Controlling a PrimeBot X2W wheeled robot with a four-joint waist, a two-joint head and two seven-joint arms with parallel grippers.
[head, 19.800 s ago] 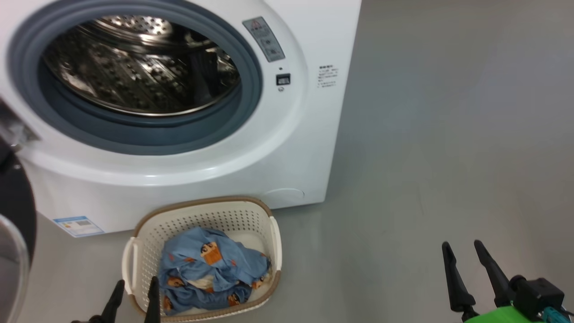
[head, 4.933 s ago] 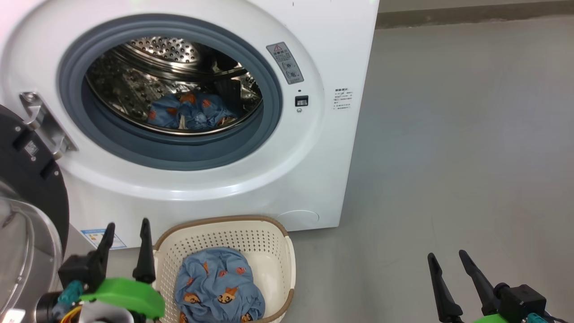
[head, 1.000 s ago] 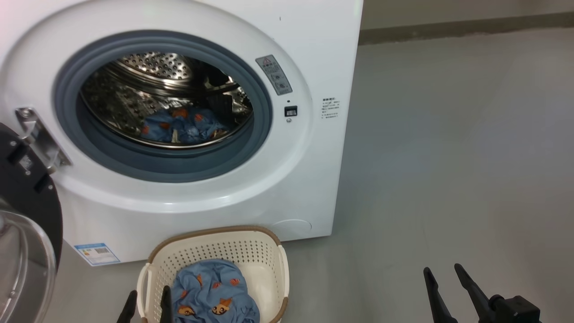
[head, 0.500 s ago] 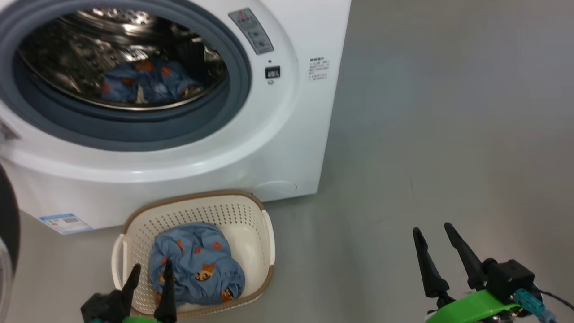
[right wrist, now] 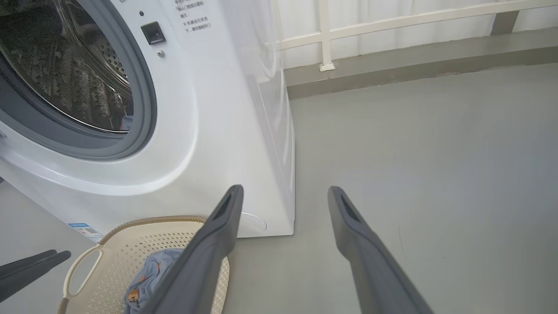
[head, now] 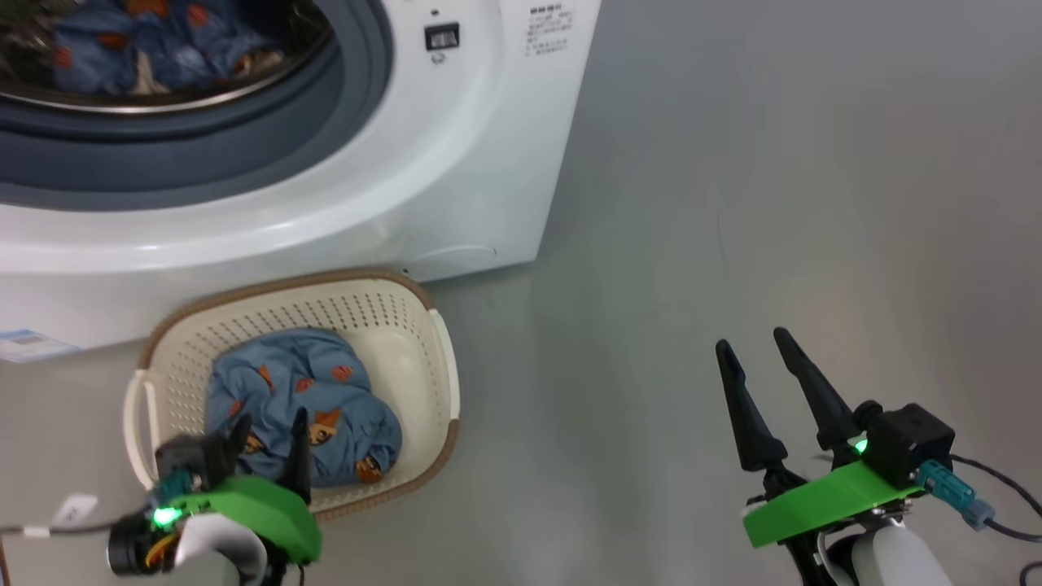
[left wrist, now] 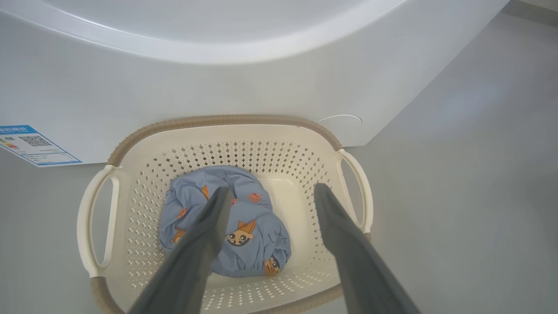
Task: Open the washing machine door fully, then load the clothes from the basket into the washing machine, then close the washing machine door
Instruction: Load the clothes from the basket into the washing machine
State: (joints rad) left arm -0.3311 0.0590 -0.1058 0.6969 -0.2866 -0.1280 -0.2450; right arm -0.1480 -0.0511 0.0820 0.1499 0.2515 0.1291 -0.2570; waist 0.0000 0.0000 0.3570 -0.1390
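Head view: the left gripper (head: pixel 272 417) has its fingers spread wide and holds nothing. It hangs over the near edge of the basket (head: pixel 285 285). The clothes (head: pixel 326 391) in the basket lie just ahead of its fingertips, as a rounded blue bundle. The basket's mouth faces up, and its long axis, handle to handle, runs roughly along the front of the washing machine (head: pixel 456 163), which stands beyond it. More blue cloth (head: pixel 122 45) lies in the drum, far ahead of this gripper. The right gripper (head: pixel 750 340) is likewise spread and empty over bare floor (head: pixel 733 163), well to the right of the basket.

Left wrist view: the left gripper (left wrist: pixel 272 188) points down into the basket (left wrist: pixel 218 120), whose handles lie to either side of the fingers. The clothes (left wrist: pixel 253 235) sit below the left finger and the gap. A blue label (left wrist: pixel 32 146) is off to the left on the washing machine (left wrist: pixel 218 78).

Right wrist view: the right gripper (right wrist: pixel 285 191) is parted and aims past the corner of the washing machine (right wrist: pixel 209 131). The basket (right wrist: pixel 148 221) and clothes (right wrist: pixel 146 270) lie to its lower left.
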